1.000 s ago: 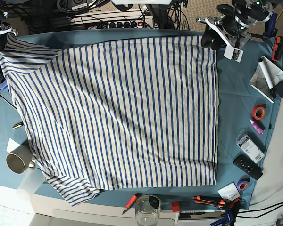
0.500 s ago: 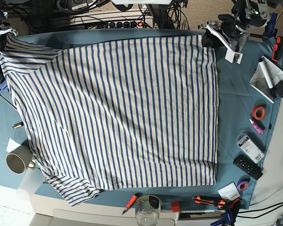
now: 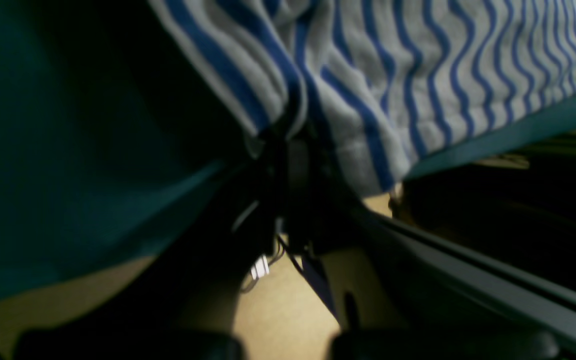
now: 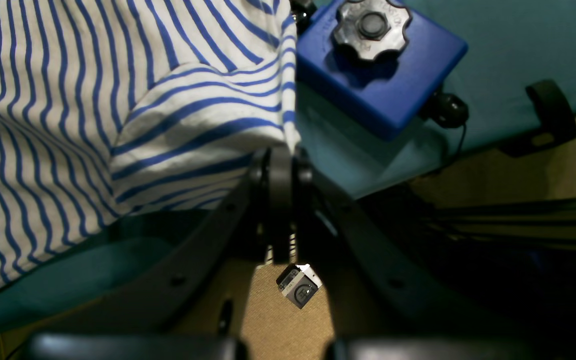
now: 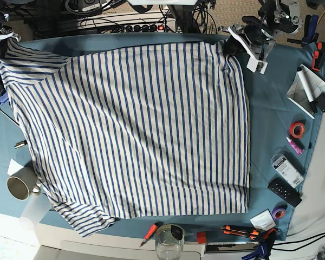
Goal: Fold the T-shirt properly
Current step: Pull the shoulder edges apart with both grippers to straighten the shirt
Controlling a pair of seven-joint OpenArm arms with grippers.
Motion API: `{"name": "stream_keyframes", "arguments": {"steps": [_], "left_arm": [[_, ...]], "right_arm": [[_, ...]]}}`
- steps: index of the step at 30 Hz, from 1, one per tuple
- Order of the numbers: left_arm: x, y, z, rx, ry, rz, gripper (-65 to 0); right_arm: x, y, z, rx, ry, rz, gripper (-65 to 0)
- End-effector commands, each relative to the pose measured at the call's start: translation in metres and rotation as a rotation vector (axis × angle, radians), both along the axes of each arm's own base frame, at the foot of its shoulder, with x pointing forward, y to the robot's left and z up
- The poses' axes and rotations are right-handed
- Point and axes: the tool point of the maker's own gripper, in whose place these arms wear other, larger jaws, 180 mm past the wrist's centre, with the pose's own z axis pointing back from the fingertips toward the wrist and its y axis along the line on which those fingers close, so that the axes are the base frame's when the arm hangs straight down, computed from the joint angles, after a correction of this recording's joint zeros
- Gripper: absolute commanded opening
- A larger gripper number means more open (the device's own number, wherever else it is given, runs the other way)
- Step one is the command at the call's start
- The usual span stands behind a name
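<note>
Since a second ago, the left claw (image 5: 231, 45) has dropped onto the far corner of the big cream T-shirt with thin blue stripes (image 5: 135, 124) and now pinches it (cloth bunches above its tips). A thin pinch could slip. Far across, the right claw (image 4: 282, 150) pinches another corner; its arm is hidden overhead.

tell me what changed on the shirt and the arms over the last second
The left gripper moved in from beside the T-shirt onto its far corner and closed on the cloth, puckering the hem there. The right gripper stayed shut on the opposite far corner. The rest of the shirt, the mug and the tools along the table edge did not move.
</note>
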Motion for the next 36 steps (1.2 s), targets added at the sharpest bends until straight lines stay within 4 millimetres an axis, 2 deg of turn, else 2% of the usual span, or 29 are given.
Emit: {"name": "stream_keyframes", "arguments": {"steps": [1,4,8,13,22,30,36], "left_arm": [[-0.019,0.003,-0.006,0.039,0.08,-0.037,-65.0],[-0.01,0.015,0.008,0.076,0.047,-0.003,-65.0],[-0.003,0.039,0.028,0.137,-0.014,0.044,-65.0],[-0.012,0.058,0.039,0.128,-0.019,0.111,-65.0],[-0.02,0.09,0.05,0.138,-0.026,0.176,-65.0],[-0.048,0.092,0.055,0.109,0.02,0.164,-65.0],[-0.031,0.091,0.067,0.107,-0.064,0.174,-65.0]], "right_arm": [[0.006,-0.003,0.015,-0.039,-0.046,0.015,-65.0],[0.01,-0.002,0.019,-0.046,-0.074,0.028,-65.0],[0.018,0.013,0.023,-0.019,-0.113,0.115,-65.0],[0.02,0.024,0.021,0.021,-0.115,0.158,-65.0],[0.018,0.022,0.019,0.022,-0.102,0.144,-65.0],[0.01,0.021,0.01,0.045,-0.067,0.107,-65.0],[0.014,0.016,0.015,0.031,-0.089,0.089,-65.0]]}}
